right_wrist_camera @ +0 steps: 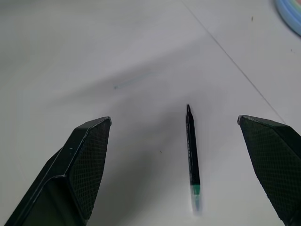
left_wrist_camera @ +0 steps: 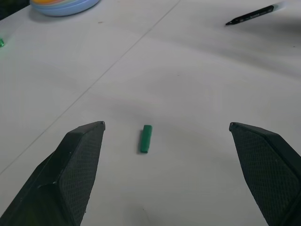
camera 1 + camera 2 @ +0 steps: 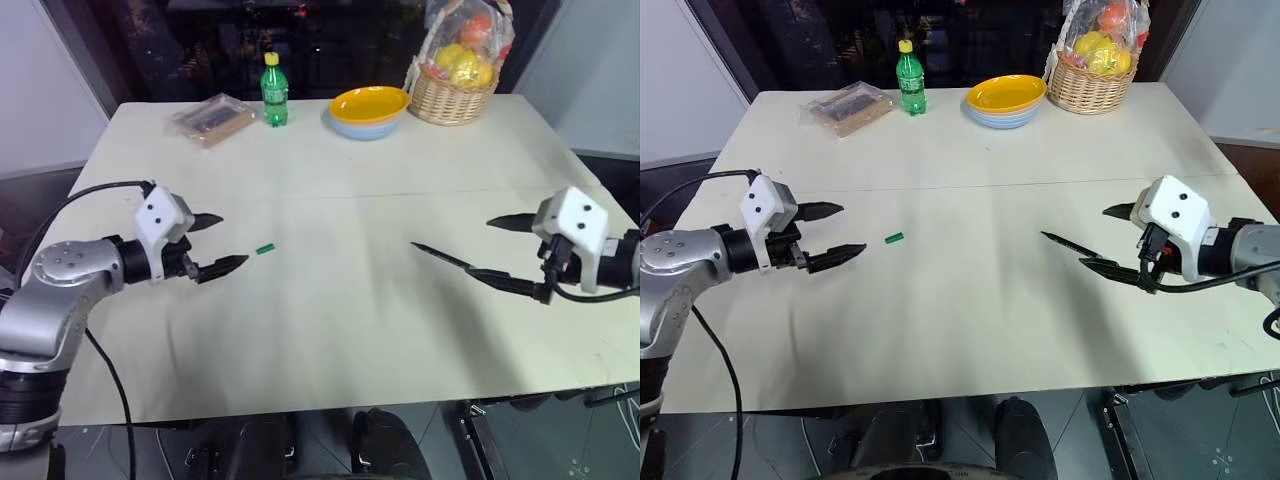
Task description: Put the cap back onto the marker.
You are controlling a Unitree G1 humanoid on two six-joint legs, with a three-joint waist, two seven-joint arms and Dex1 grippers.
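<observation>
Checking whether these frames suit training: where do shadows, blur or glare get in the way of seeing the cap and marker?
Left wrist view: cap crisp. Right wrist view: marker sharp at its tip, blurred at the near end. Left eye view: soft shadow under the right pincer; no glare on the table.

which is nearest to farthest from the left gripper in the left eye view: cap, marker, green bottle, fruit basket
From the open left gripper:
1. cap, on the table just past its fingertips.
2. green bottle, far edge, left of centre.
3. marker, across the table by the right gripper; close to the bottle's rank.
4. fruit basket, far right corner.
</observation>
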